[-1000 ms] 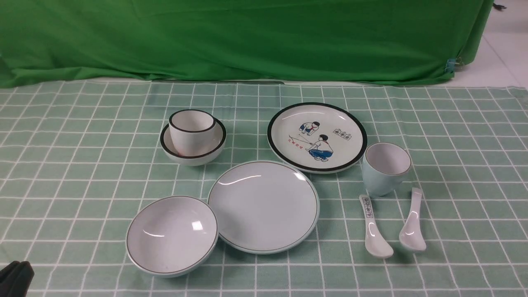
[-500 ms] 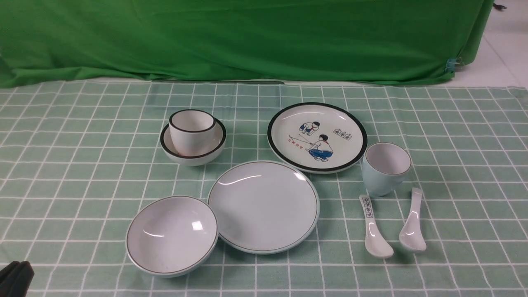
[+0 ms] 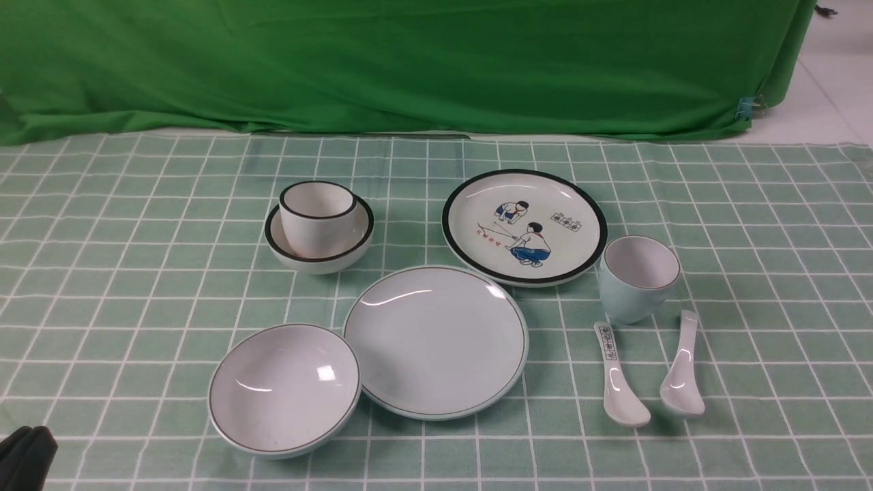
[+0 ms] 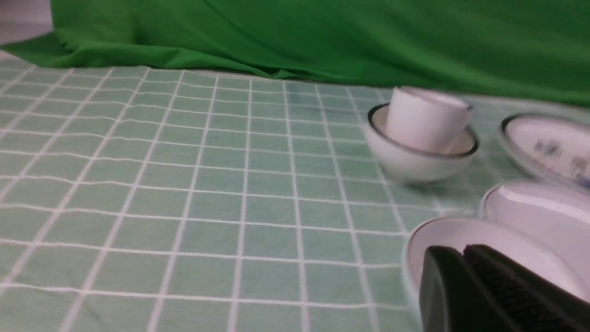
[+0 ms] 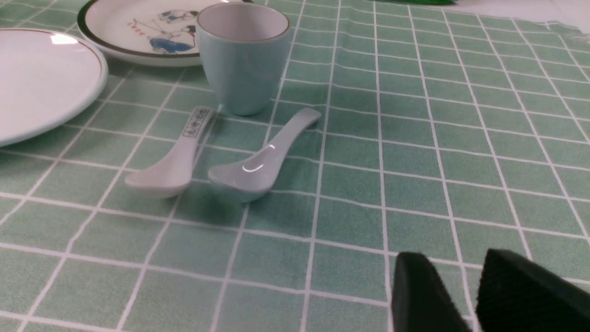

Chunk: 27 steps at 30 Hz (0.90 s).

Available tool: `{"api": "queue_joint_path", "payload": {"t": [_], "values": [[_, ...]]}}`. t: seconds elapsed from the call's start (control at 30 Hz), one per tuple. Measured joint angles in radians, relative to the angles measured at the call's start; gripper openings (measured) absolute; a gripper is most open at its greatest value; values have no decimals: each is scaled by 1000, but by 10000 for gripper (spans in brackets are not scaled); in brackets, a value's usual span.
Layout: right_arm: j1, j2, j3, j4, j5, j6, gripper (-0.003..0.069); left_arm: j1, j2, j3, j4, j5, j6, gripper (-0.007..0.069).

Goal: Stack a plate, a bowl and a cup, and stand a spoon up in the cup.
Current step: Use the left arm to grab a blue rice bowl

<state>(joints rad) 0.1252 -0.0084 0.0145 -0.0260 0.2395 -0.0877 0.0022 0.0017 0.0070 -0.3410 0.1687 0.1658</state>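
The plate (image 3: 436, 341) lies mid-table (image 3: 136, 307), the bowl (image 3: 285, 387) just beside it on your left, and the cup (image 3: 638, 278) to the right with the spoon (image 3: 682, 375) lying nearer you. Your left gripper (image 4: 462, 252) is closed and empty; your right gripper (image 5: 454, 258) is parted, holding nothing.

Printed spoon (image 3: 615, 374), right of tablecloth (image 3: 136, 307) middle, toward near edge: black characters in small boxes down handle, too small to read. Cartoon plate (image 3: 477, 198), centre toward far edge: boxed black characters by right rim, red characters beside lower figure, neither legible.
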Motion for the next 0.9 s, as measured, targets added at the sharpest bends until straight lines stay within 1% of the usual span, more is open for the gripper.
{"api": "queue_joint_path", "payload": {"t": [0.07,0.13,0.17,0.23,0.3,0.37,0.47,0.53,0.63,0.67,0.7,0.73,0.9], "values": [[0,0,0,0,0,0,241,0,0,0,-190,-76,-37,17],[0,0,0,0,0,0,241,0,0,0,-311,-163,-49,17],[0,0,0,0,0,0,241,0,0,0,-349,-203,-57,17],[0,0,0,0,0,0,241,0,0,0,-381,-258,-67,17],[0,0,0,0,0,0,241,-1,-1,-4,-390,-253,-91,17],[0,0,0,0,0,0,241,-9,16,-56,-367,-169,-91,17],[1,0,0,0,0,0,241,-33,133,-203,-278,-41,-50,17],[2,0,0,0,0,0,241,-47,273,-328,-237,84,27,17],[2,0,0,1,0,0,241,-52,458,-467,-224,286,193,17],[2,0,0,1,0,0,241,-55,512,-502,-221,330,226,17],[2,0,0,1,0,0,241,-62,577,-541,-219,408,271,17],[2,0,0,1,0,0,241,-76,660,-588,-219,472,288,17],[2,0,0,4,-34,7,241,-171,841,-679,-199,558,344,17]]}}
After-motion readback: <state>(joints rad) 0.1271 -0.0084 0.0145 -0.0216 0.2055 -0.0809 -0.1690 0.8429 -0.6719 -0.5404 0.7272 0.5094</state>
